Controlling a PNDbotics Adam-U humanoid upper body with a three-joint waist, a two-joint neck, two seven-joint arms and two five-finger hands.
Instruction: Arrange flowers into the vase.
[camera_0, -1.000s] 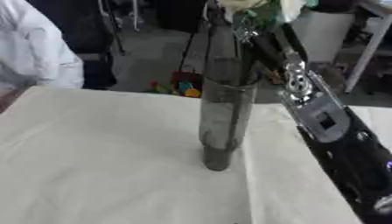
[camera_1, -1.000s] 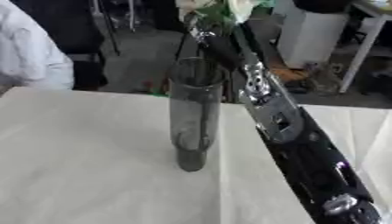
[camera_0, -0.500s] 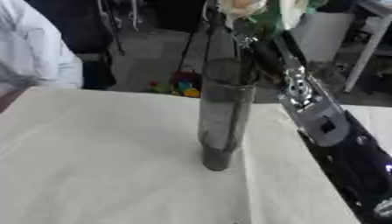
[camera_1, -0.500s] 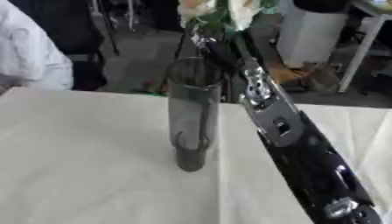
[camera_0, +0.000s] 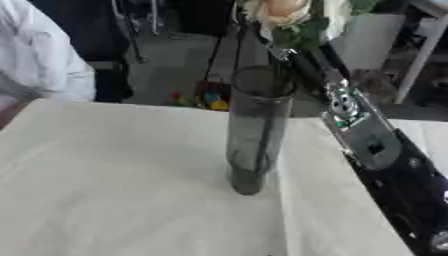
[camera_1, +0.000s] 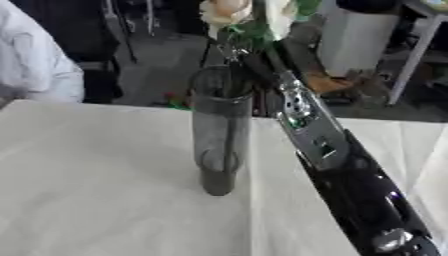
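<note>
Flower (camera_0: 278, 11) a bit lower vs 1 s ago, bloom nearer vase (camera_0: 255, 130) rim, stem now inside vase mouth. Right hand (camera_1: 254, 60) also down slightly, just behind rim; fingers visible below leaves.

1. The setting looked like a lab or workshop rather than a home.
2. A table (camera_0: 105, 200) draped in plain white cloth filled the lower frame.
3. Behind it, across the upper frame, lay a bare grey floor (camera_0: 179, 65) with dark metal stands (camera_0: 127, 30).
4. At upper right stood a white bin-like container (camera_1: 354, 37) beside a pale table leg (camera_1: 411, 55).
5. Small colourful objects (camera_0: 203, 98) lay on the floor.
</note>
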